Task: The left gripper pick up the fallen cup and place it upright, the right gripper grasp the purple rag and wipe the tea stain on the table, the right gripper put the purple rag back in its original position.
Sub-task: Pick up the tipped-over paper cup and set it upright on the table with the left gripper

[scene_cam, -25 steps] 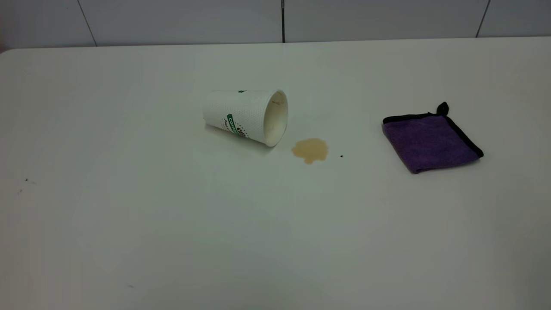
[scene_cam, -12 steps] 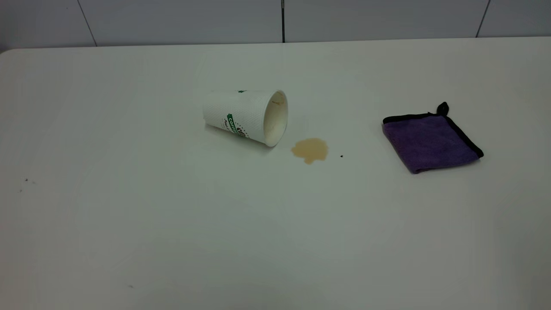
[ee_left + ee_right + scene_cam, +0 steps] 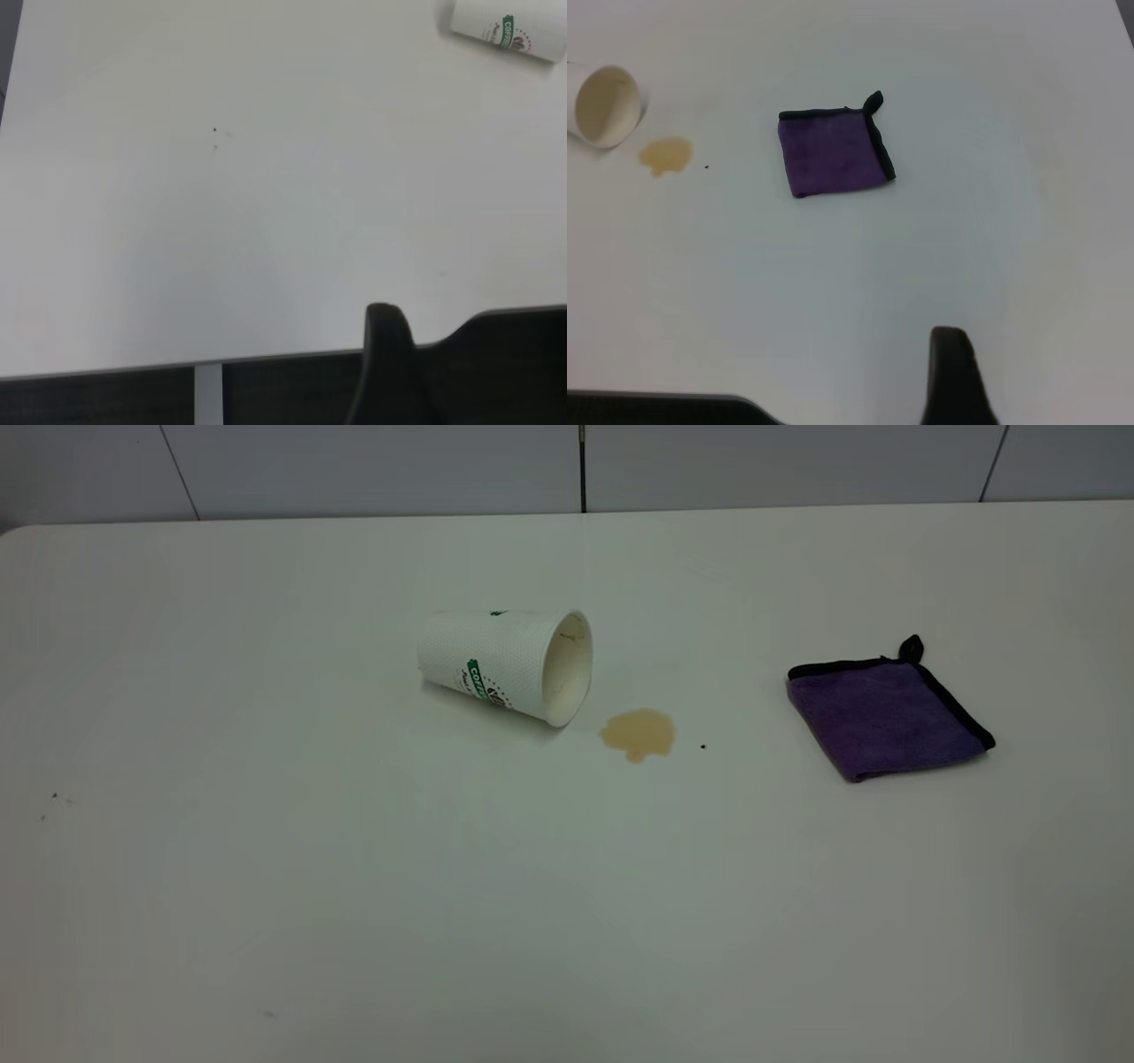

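White matte table (image 3: 354, 886) fills the exterior view, its near half bare except for a few tiny dark specks (image 3: 55, 797) at the near left. Neither arm appears in that view. In each wrist view only 1 black finger shows at the near edge of the table: the left gripper (image 3: 383, 372) over the left side, the right gripper (image 3: 952, 376) over the right side, and I cannot tell whether either is parted or closed.

Farther in, near the middle, the tea stain (image 3: 638, 733) is a small light-brown blotch with 1 tiny dark speck (image 3: 703, 747) just to its right. Just left of the stain and slightly farther back, the cup (image 3: 496, 662) lies on its side, mouth facing right toward the stain, green banner on its lower side. Well apart on the right, the purple rag (image 3: 886, 717) lies flat and folded, its black loop at the far corner.
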